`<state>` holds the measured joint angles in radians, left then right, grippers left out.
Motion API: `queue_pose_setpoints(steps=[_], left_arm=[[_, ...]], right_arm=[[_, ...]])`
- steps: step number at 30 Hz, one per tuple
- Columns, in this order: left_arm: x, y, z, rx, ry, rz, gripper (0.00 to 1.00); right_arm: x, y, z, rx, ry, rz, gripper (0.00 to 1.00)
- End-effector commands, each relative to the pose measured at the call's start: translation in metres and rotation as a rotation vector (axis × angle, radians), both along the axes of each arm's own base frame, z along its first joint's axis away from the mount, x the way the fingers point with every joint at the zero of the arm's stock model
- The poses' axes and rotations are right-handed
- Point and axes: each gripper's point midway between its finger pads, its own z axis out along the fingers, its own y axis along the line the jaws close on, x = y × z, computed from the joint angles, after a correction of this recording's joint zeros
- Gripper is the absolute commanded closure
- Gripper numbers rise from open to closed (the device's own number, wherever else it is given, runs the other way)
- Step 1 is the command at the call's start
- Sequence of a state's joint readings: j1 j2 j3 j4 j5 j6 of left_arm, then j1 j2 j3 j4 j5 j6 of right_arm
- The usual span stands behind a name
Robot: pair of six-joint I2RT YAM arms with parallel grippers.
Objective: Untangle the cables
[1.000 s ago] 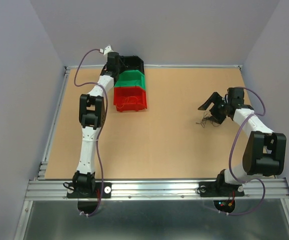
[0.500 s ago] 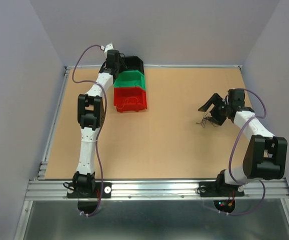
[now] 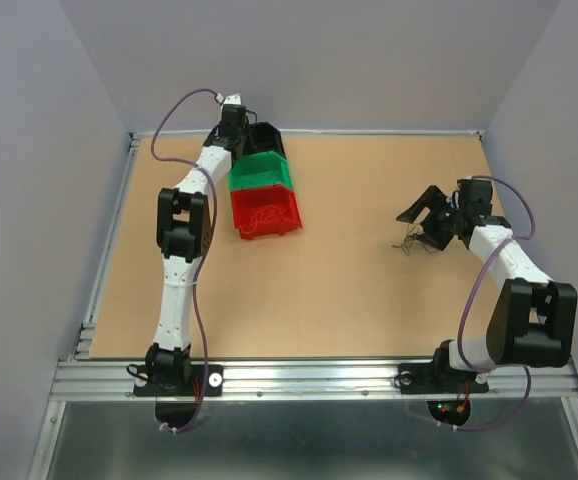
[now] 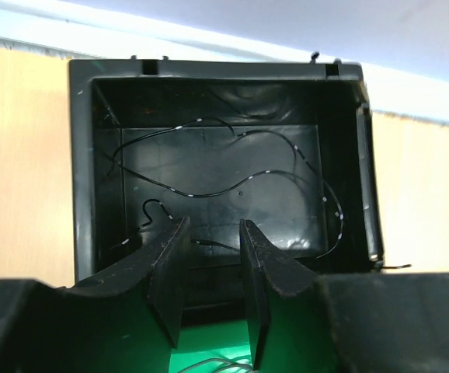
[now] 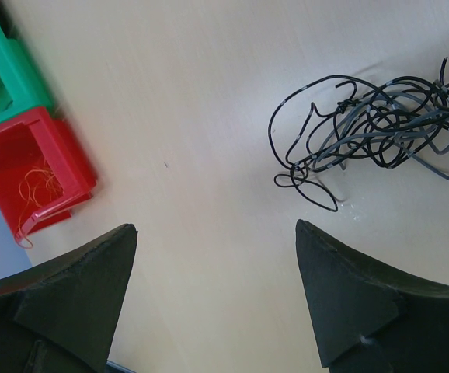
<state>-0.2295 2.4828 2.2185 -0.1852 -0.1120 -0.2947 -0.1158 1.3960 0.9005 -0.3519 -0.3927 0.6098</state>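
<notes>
Left gripper [image 4: 213, 233] sat over black plastic bin [image 4: 83, 171], jaws narrow, empty. Right gripper [image 5: 215, 231] jaws gaped wide near tangled black wire clump [image 5: 380, 124].

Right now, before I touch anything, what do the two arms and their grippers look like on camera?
The left arm and right arm match: white links, bulky black joints, black bases. A thin purple cable loops along each. The left gripper and right gripper are matte black, with two wedge-shaped fingers each and no visible markings. Red and green lights glow by the right base.
</notes>
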Motion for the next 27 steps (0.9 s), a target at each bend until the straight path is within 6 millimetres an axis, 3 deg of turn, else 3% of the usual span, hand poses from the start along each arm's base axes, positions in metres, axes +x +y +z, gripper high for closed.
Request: queue_pose_setpoints(steps=[1, 7, 10, 18, 22, 27], left_arm=[[-0.028, -0.009, 0.025, 0.099, 0.029, -0.088, 0.58], [-0.031, -0.025, 0.053, 0.117, -0.031, -0.11, 0.55], [-0.029, -0.029, 0.08, 0.098, -0.083, -0.102, 0.44], [-0.029, -0.032, 0.139, 0.039, -0.2, -0.092, 0.35], [-0.04, -0.018, 0.152, 0.034, -0.19, -0.013, 0.31], [-0.065, 0.007, 0.154, 0.025, -0.119, 0.116, 0.14]], right_arm=[[-0.001, 0.005, 0.008, 0.007, -0.043, 0.018, 0.12], [0.0, 0.006, 0.012, 0.01, -0.056, 0.023, 0.12], [-0.001, 0.007, 0.012, 0.016, -0.054, 0.026, 0.12], [-0.002, 0.007, 0.012, 0.015, -0.055, 0.029, 0.12], [0.0, 0.008, 0.014, 0.015, -0.058, 0.03, 0.12], [0.005, 0.007, 0.014, 0.014, -0.058, 0.032, 0.12]])
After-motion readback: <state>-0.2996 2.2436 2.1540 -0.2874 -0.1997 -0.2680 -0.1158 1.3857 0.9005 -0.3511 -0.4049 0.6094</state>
